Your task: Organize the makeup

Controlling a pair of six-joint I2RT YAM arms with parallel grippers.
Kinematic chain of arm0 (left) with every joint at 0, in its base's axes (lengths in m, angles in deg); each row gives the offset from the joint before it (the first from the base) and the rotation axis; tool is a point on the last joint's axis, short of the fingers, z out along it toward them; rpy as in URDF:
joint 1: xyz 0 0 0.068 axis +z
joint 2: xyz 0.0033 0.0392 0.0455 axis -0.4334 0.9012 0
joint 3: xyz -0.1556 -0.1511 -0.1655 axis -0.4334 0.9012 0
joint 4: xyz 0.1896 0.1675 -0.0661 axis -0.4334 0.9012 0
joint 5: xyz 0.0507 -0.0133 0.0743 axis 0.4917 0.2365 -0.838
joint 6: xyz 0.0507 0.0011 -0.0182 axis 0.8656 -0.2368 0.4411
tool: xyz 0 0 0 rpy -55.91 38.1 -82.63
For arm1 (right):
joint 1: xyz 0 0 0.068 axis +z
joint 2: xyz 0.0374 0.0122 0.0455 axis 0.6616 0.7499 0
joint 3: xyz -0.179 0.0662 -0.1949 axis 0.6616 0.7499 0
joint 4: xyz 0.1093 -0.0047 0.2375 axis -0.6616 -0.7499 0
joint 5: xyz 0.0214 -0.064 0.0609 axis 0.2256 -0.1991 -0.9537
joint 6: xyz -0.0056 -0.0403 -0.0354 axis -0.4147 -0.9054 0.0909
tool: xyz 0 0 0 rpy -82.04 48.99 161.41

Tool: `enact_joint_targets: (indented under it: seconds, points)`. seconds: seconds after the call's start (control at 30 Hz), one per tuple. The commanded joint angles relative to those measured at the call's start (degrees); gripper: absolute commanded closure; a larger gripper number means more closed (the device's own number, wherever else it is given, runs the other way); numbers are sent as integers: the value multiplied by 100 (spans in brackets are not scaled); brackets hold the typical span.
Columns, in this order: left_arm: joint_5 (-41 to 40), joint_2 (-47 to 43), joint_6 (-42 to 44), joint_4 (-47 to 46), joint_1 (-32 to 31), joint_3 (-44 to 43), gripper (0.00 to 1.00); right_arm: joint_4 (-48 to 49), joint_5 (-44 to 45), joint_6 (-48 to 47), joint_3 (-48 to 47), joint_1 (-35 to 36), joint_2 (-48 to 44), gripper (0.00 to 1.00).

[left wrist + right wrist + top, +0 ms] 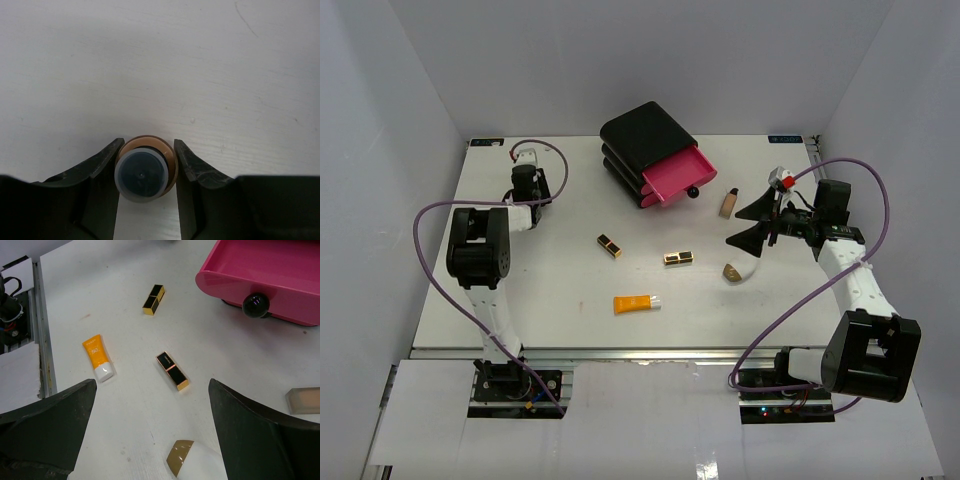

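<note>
Left of the drawer box, my left jaws pinch an upright brown bottle, likely for stowing; right jaws gape empty.

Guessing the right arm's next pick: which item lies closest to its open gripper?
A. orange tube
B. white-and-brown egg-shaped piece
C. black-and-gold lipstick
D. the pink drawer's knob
B: the white-and-brown egg-shaped piece sits right at the open right gripper, at the bottom of the wrist view, nearer than any other item.
</note>
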Motion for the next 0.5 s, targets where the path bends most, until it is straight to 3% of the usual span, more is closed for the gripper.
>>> enact_joint_targets:
  seconds: [0.0, 0.23, 0.47]
  points:
    - [704, -793, -326, 405, 29, 69, 78, 197, -213, 53, -35, -41, -7, 0]
    - [2528, -1635, -1520, 2683, -66, -735, 96, 228, -209, 115, -9, -50, -21, 0]
    - [2479, -2230, -1181, 4250, -1287, -1698, 97, 349, -209, 245, 58, -50, -69, 0]
